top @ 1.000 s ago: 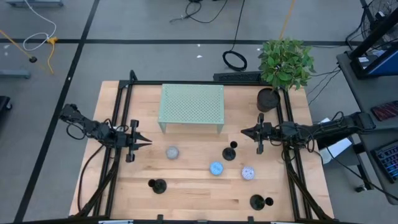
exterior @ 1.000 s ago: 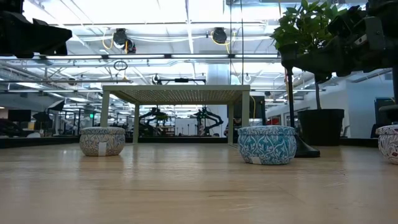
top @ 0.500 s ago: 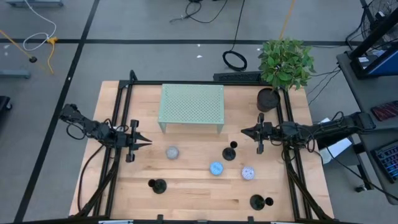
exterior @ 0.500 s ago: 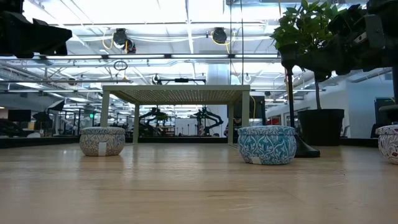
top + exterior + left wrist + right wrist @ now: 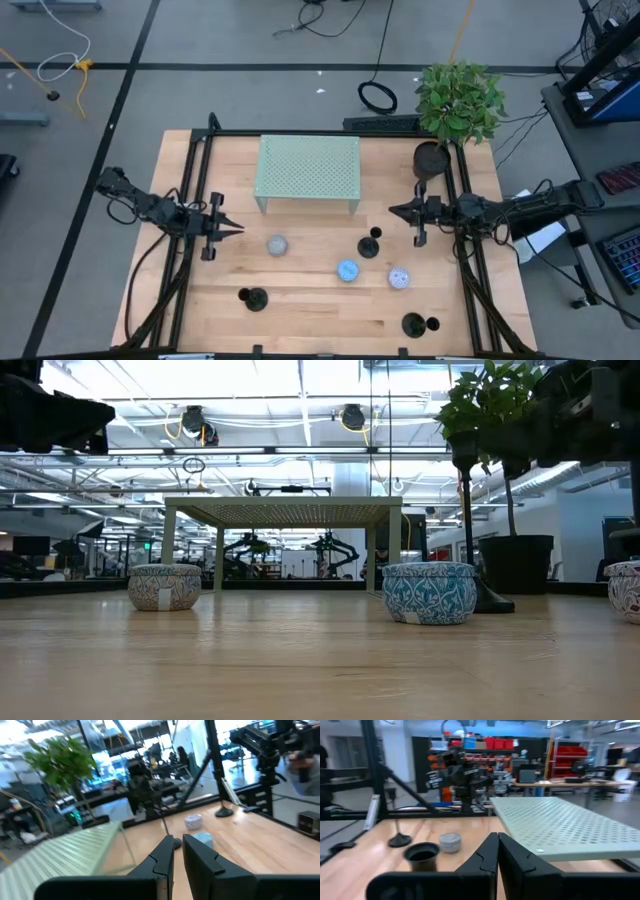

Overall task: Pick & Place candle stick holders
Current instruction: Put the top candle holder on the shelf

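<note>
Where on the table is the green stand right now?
In the high view, the green stand sits at the table's far edge, centre-left, with the potted plant to its right.

The high view looks straight down on the whole table [image 5: 300, 300], the green stand [image 5: 308, 168] near its far edge. The low view sits at tabletop height, facing that stand [image 5: 283, 512] across the wood, with a blue patterned tin [image 5: 429, 593] close before it. Each wrist view looks across the table toward the opposite arm, passing the stand [image 5: 65, 852] [image 5: 560, 827] on one side; all four views share it.
</note>
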Controlling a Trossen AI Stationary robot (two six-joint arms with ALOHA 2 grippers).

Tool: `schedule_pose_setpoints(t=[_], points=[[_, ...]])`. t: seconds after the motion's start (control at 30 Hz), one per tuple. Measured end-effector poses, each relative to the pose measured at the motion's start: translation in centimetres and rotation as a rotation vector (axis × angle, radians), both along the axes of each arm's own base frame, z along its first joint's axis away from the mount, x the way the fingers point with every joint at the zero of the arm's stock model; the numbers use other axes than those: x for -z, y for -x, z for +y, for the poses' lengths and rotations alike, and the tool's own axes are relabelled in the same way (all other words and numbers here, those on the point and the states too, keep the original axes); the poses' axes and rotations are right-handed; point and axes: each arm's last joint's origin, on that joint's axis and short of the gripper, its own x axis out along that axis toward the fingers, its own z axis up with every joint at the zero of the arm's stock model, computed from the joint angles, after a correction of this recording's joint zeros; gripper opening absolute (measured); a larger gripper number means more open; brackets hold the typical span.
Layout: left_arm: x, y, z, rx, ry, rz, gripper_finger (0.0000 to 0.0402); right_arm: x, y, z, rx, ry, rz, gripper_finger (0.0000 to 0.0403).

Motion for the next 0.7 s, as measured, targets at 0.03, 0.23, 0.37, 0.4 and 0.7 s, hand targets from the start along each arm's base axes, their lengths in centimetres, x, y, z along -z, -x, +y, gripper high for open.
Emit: schedule_pose_setpoints(t=[0.03,0.23,0.37,0.4,0.7], points=[[-0.2,0.0,0.0,-0.009,0.002,-0.017,0.0047,0.0,0.0,0.1,-0.021,-0.016,0.001,0.001],[-1.0,0.1,0.1,-0.014,0.056,-0.093,0.0047,0.6,-0.3,0.4,-0.141,-0.048,0.049,0.0076],[-1.2,0.2,0.3,-0.051,0.116,-0.105,0.0047,1.0,-0.5,0.7,-0.23,-0.064,0.091,0.0137],[-1.2,0.1,0.3,-0.063,0.137,-0.097,0.0047,1.1,-0.5,0.8,-0.254,-0.077,0.1,0.0151],[-1.0,0.1,0.4,-0.103,0.187,-0.08,0.0077,2.8,-1.4,1.0,-0.301,-0.202,0.236,0.0237]])
